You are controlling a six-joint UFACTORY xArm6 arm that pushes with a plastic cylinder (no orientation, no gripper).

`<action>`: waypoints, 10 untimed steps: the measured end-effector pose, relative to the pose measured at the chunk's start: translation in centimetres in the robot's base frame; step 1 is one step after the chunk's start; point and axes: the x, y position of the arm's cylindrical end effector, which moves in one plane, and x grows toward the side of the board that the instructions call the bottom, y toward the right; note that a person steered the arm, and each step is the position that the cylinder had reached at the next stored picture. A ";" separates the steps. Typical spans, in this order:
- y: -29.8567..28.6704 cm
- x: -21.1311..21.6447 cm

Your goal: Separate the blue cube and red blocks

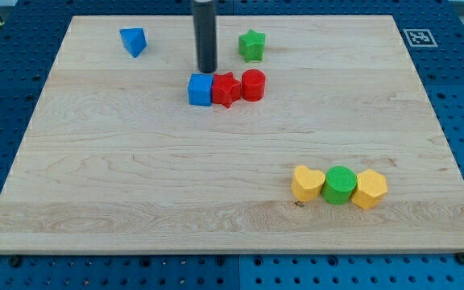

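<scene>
The tool here is a plain dark rod with nothing to open or close, so no grip state applies; my tip is set down on the worktop and nothing is held by it.

The blue cube lies just below my tip in the view, a touch toward the view's left, and appears nearly in contact with it, though actual touching cannot be made out. The cube sits at the view's left end of a short row of 3 blocks. The red star-shaped block is pressed against the cube's right side, and the red cylinder touches the star in turn. The row's long axis runs left to right across the view.

The coming move is judged to turn on this: the tip stands above the cube, not between the cube and the red pair. A push toward the view's bottom would likely carry the cube out of the row sideways, provided the star is not dragged along.

Elsewhere, well apart, a blue triangular block and a green star lie near the view's top, and 2 yellow blocks flank a green cylinder near the view's bottom right. No containers are present.
</scene>
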 end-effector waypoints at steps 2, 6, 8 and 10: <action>10.0 7.2; 3.3 3.3; 0.2 5.7; 4.8 13.2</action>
